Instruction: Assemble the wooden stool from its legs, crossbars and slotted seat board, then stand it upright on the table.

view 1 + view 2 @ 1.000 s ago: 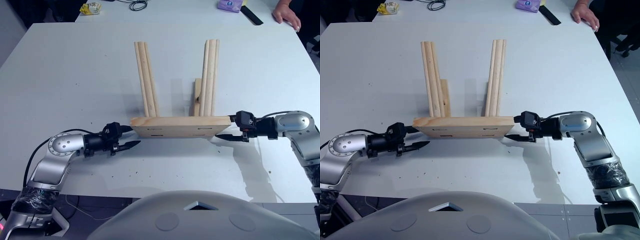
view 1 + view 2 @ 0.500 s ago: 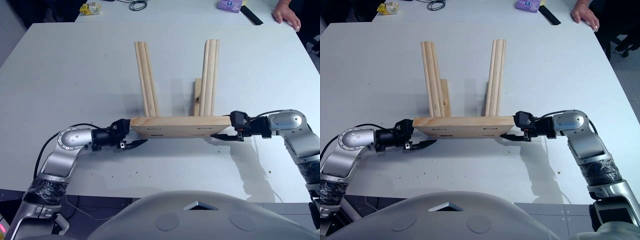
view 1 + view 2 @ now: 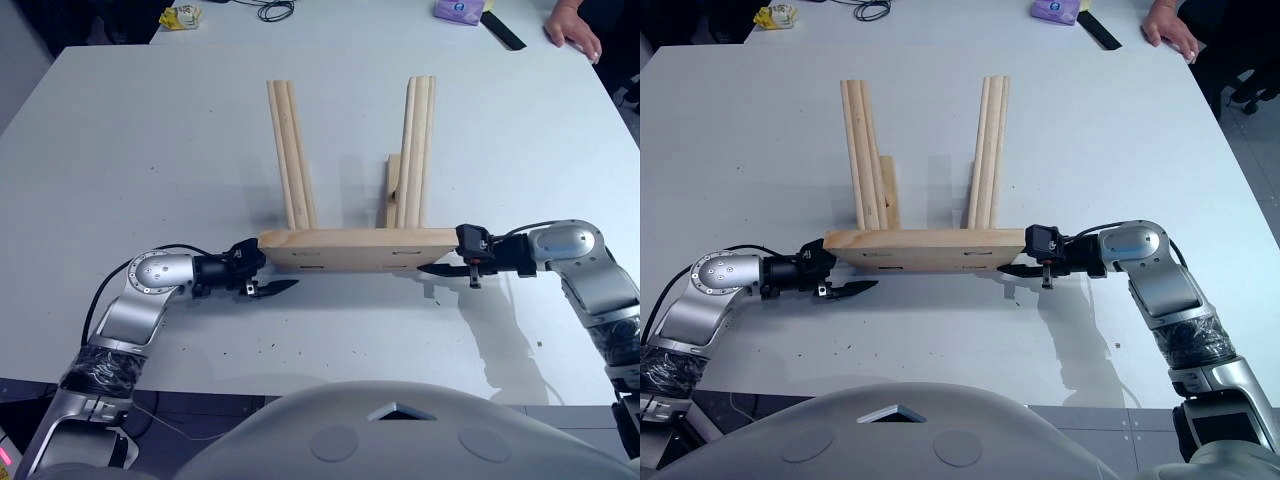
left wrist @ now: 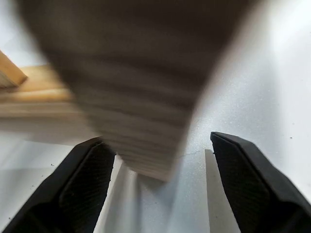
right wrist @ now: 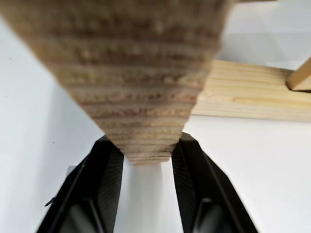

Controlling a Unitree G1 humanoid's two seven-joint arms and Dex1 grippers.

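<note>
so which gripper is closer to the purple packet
Right. The right gripper holds the board end on the side of the purple packet; the left gripper is at the opposite end.

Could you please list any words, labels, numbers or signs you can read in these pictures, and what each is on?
None can be read.
Yellow packet at the far edge of the table: print too small to read.
Purple packet there: too small as well.
Seat board: no markings visible.
</note>
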